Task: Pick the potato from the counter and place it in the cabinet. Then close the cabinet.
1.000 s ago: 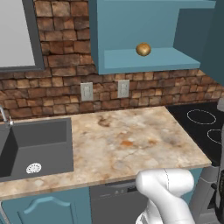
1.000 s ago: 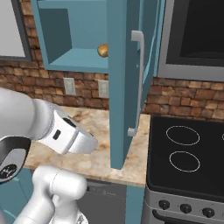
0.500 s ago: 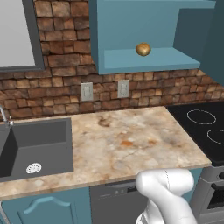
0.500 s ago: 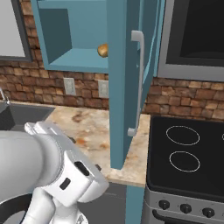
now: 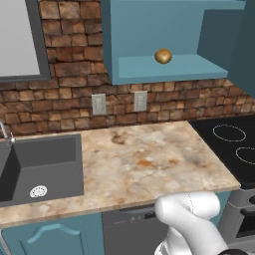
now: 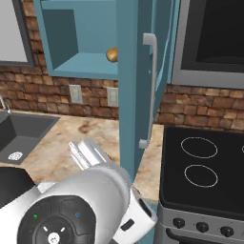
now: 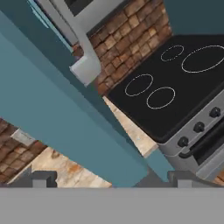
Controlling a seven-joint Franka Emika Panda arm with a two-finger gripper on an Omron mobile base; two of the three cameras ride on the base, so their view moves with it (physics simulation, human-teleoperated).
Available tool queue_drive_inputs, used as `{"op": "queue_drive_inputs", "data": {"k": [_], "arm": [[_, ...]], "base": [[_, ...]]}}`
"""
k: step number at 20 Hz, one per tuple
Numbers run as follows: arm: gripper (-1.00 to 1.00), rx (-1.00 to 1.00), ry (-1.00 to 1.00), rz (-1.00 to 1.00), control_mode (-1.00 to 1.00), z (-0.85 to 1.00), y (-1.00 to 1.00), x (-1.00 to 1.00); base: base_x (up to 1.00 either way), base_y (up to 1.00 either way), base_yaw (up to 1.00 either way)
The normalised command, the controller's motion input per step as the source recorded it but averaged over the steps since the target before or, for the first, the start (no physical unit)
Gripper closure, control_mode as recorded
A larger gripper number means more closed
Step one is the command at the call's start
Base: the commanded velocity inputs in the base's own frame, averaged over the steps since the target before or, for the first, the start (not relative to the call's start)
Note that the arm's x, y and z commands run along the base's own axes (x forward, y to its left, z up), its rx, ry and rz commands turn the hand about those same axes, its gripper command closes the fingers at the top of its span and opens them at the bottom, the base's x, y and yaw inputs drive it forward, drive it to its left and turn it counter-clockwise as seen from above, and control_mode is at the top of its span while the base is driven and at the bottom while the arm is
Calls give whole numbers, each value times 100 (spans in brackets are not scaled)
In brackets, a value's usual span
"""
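Note:
The potato (image 5: 163, 56) rests on the flat shelf of the teal cabinet (image 5: 164, 69), free of the gripper. From the right side the potato (image 6: 111, 55) peeks out behind the open cabinet door (image 6: 136, 86), which bears a silver handle (image 6: 151, 90). The marbled counter (image 5: 144, 159) lies below. My gripper (image 7: 111, 180) is open and holds nothing. Its two dark fingertips (image 7: 43, 178) stand wide apart, just under the door panel (image 7: 65, 118) and well away from the door handle (image 7: 85, 70). The white arm (image 6: 81, 200) bends low in front of the counter.
A dark sink basin (image 5: 42, 164) sits in the counter's left part. The black stovetop (image 6: 205, 167) with knobs along its front lies to the right, a microwave (image 6: 214, 43) above it. Wall sockets (image 5: 119, 102) sit on the brick backsplash.
The arm has swung down and toward the right base camera, now bulking in its lower left. The potato stays on the shelf, the door stays open, and the jaws stay wide.

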Motion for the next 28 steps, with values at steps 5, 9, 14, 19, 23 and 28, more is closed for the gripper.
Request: {"op": "queue_drive_inputs", "data": {"k": [5, 9, 14, 19, 23, 28], "arm": [[-100, 20, -13, 11, -100, -18, -56, -7], [-100, 22, -14, 10, -100, -19, -60, 0], [-100, 21, -27, 12, -100, -21, -55, 2], [-100, 10, -46, 24, -100, -15, -30, -85], [-100, 5, -59, 28, -100, 0, -22, -100], [-100, 8, -47, 17, -100, 0, -12, -39]], "base": [[0, 0, 0], [0, 0, 0], [0, 0, 0], [0, 0, 0], [0, 0, 0], [0, 0, 0]]}}
